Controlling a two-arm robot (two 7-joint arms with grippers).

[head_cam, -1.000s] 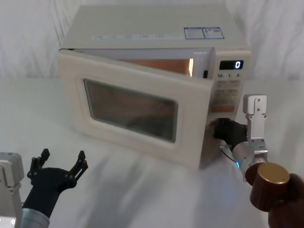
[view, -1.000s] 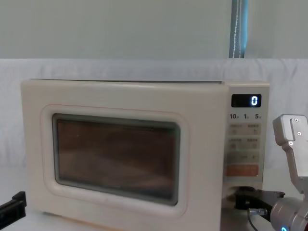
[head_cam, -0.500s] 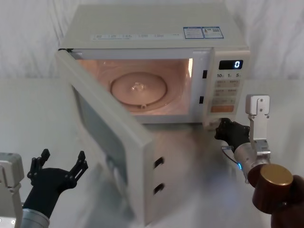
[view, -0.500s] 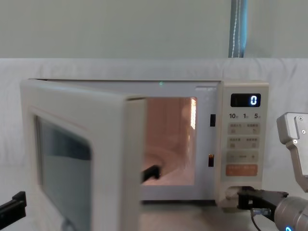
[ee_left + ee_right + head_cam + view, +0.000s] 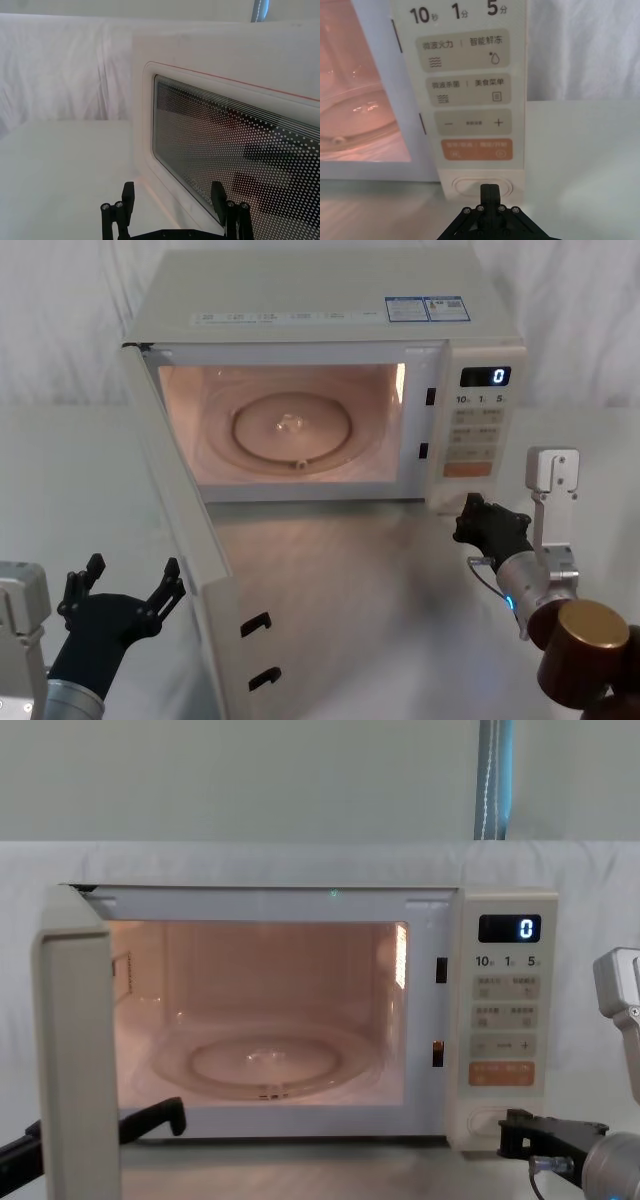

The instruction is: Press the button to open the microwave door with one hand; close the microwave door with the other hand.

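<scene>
Nearest the robot, left gripper [image 5: 125, 580] sits low at the front-left w/ fingers spread, holding nothing, just beside the outer face of the microwave door [image 5: 185, 540], which stands swung wide open on its left hinge. Right gripper [image 5: 478, 520] has its fingers pinched together, tip just off the button [image 5: 482, 187] at the control panel's bottom edge. Farther back, the lit cavity shows the glass turntable [image 5: 292, 426]; display [image 5: 486, 377] reads 0.

microwave door [image 5: 195, 540] swung out toward the near side on the left, lit cavity with turntable [image 5: 292, 425] behind it. left gripper [image 5: 125, 585] near-left, just beside the door. button [image 5: 481, 186] at panel bottom right; right gripper [image 5: 478, 520] just before it.
</scene>
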